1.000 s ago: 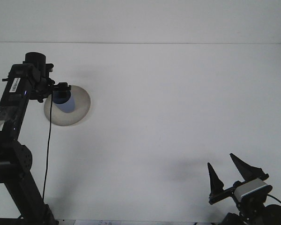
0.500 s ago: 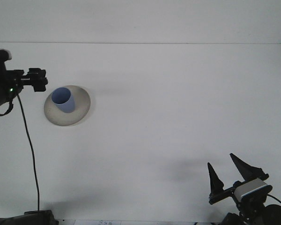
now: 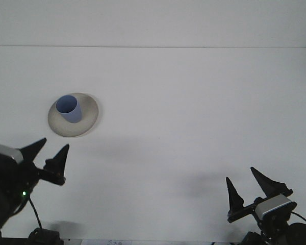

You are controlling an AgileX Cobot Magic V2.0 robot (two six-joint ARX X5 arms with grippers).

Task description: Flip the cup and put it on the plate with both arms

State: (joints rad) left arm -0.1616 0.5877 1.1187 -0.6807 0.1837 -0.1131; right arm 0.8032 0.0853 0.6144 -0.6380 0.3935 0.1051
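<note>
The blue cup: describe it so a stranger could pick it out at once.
On the white table, look to the left half for a round pale plate. The cup stands upright on it, open mouth up, towards the plate's left side. It is the only blue thing in view; both grippers sit apart near the bottom edge.

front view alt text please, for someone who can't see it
A blue cup stands upright, mouth up, on a round pale plate at the left of a white table. Both grippers are open and apart from it: left gripper near the lower left, right gripper lower right.
</note>
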